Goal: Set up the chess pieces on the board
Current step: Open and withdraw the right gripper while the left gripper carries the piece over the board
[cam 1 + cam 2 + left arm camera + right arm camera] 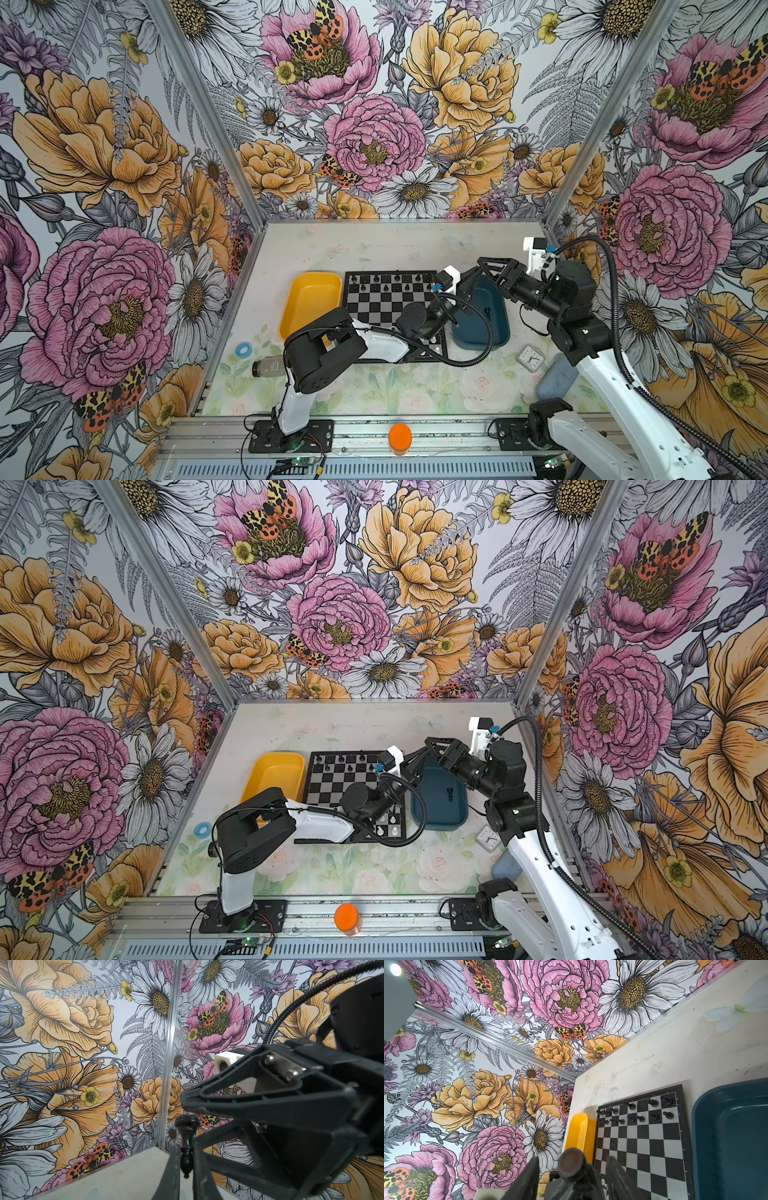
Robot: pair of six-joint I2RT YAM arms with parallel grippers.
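Over the 2 o'clock corner of the board (376,301), the left gripper (185,1153) was clamped on a black chess piece (186,1128). Its two fingers pressed the slim stem, and the round base stuck out past the tips. Around that same piece stood the right gripper (572,1159), its fingers (529,1178) spread apart on either side of the base, with a clear gap on each flank. In both top views the two grippers met tip to tip. The left arm reached across the board from 7 o'clock, and the right arm came in from 3 o'clock above the dark blue tray (498,336).

The other chess pieces (386,282) stood upright in the two rows along the board's 12 o'clock edge, the 3 o'clock end of those rows hidden behind the grippers. A lone black piece (449,791) sat inside the dark blue tray, which lay just beside the board at 3 o'clock. White chessmen (386,827) showed along the 6 o'clock edge, partly covered by the left arm. A yellow tray (307,291) lay just beside the board at 9 o'clock.
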